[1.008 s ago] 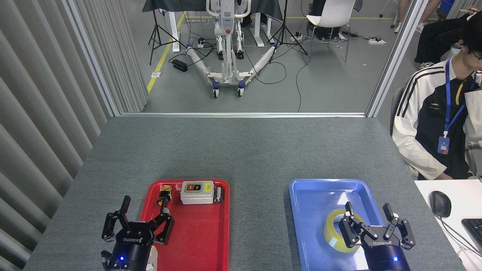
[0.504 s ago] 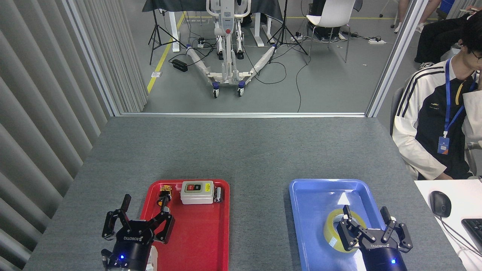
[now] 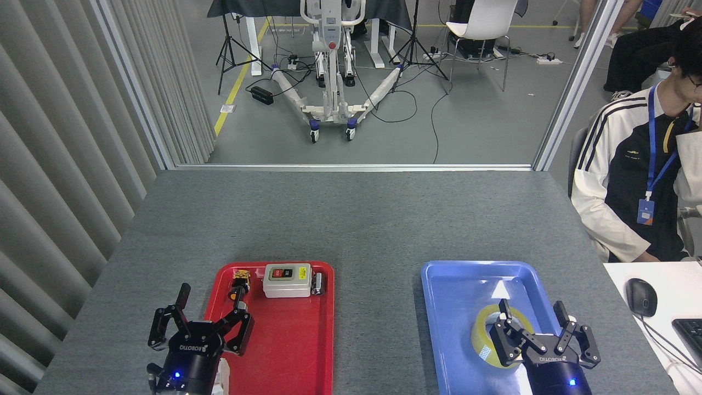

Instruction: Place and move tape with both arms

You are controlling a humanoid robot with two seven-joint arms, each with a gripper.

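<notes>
The tape, a yellow translucent roll with a white core, lies flat in the blue tray at the near right. My right gripper hovers over the roll's right half with its black fingers spread open; one finger points level toward the far side above the roll and the others stand right of the roll. It hides that side of the tape. My left gripper stands open at the left edge of the red tray, holding nothing.
The red tray carries a grey switch box and small parts at its far end. A person sits at the right, beside a white desk with a mouse. The grey table stretches beyond both trays.
My right gripper has drawn slightly toward the near edge and lower over the tape, then held still. The left gripper and the tape have not moved.
</notes>
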